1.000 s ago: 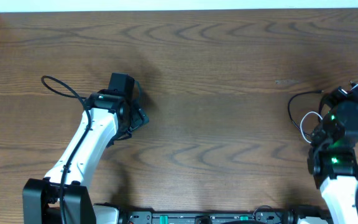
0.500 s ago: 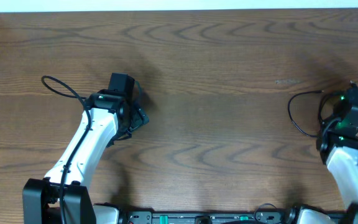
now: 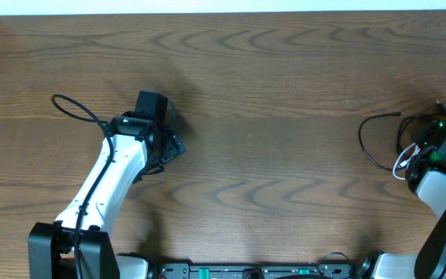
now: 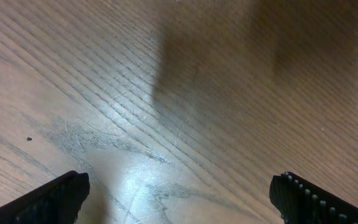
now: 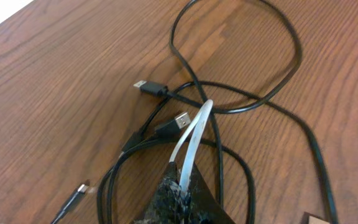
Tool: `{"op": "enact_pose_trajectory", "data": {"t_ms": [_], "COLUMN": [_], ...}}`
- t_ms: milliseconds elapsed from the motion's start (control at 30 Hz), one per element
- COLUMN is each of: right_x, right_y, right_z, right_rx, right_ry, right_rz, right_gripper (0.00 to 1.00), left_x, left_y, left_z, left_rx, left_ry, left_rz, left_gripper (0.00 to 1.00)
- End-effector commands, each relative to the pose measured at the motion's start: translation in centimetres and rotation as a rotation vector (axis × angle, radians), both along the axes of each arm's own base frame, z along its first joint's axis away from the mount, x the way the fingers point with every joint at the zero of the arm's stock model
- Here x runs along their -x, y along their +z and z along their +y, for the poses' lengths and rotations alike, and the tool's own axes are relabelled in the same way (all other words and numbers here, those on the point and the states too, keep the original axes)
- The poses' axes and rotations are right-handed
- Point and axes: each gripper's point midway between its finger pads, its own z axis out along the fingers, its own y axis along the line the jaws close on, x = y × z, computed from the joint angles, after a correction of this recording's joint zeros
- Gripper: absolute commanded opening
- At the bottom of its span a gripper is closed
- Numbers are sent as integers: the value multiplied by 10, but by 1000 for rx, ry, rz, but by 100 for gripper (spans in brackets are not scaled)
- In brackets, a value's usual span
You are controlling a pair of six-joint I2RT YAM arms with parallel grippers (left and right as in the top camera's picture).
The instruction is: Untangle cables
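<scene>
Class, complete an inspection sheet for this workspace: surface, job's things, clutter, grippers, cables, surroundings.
Surface: brown wood-grain table, faintly scuffed below the left wrist.
Job's things: black cable and white cable, the white held above the black near the table's right edge.
Clutter: nothing seen.
Grippers: left gripper open over bare wood; right gripper shut on the white cable.
Cables: black loops cross one another; plug ends lie on the wood; an arm wire loops beside the left arm.
Surroundings: pale strip beyond the far edge.
</scene>
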Motion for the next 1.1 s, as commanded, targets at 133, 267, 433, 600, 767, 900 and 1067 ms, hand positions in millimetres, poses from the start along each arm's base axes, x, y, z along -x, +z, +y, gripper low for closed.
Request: {"op": "enact_pose_trajectory", "data": {"t_ms": [133,267,433,600,767,900,1067], "right_x": [-8,-7,-4,-3,-3,-3,-7], "right_y": [-6,-13,-17,-18,-19,-19,-14], "right_z": [14,20,21,22,22,22,25], "right_rx": [-80,-110,-121,-123,-124,-125,-124], "right_ry": [68,92,90,90,90,90,108], "right_rz": [-29,-10,11,14,17,17,3], "right_gripper": [4,7,14,31,62,85,99], "left_x": [-1,-1,-1,-1,0,-1,-1], "left_y": [1,1,1,1,1,1,1], "left_z": [3,3,3,3,3,3,3], "left_rx": [-15,-14,-15,-15,-15,-15,-14], "left_ry": [-4,-4,-4,-4,-4,-4,-4], "left_rz": [-1,-1,-1,-1,-1,-1,-1], "left_gripper": [98,98,98,98,98,98,98]}}
